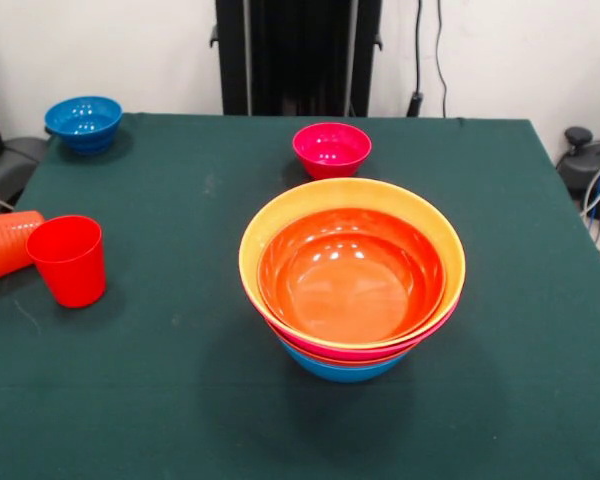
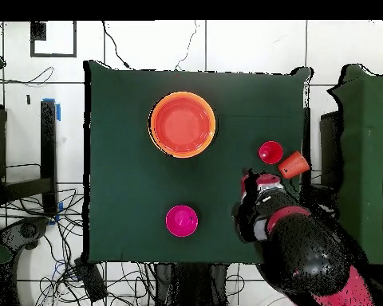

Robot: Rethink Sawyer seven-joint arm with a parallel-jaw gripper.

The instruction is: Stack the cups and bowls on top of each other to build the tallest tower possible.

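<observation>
Near the middle of the desk [image 1: 180,400] stands the tower [image 1: 352,290]: a red-orange bowl [image 1: 350,272] nested inside the yellow-orange bowl [image 1: 280,215], with a pink rim just showing beneath them and the medium blue bowl [image 1: 342,370] at the base. Loose pieces lie well apart from it. From the front, the small magenta bowl [image 1: 331,149] sits just behind the pile, nearer my pedestal, and the small blue bowl [image 1: 83,122] rests at the far left corner. At the left edge the smooth red cup [image 1: 70,260] stands upright, and the ribbed orange cup [image 1: 5,243] lies on its side just beside it, perhaps touching.

From above, my arm [image 2: 306,255] reaches over the desk's corner with the pincer [image 2: 258,185] close to the red cup; its end is too muddled to read, so I cannot tell its state.

I judge the wide bowls are done and the step in hand is fetching one of the small pieces, most likely the red cup, since my arm hangs beside it. That calls for a drop over its rim without bumping the orange cup, a firm grip on the thin wall, then a carry to the tower's centre and a gentle, level release into the top bowl.
</observation>
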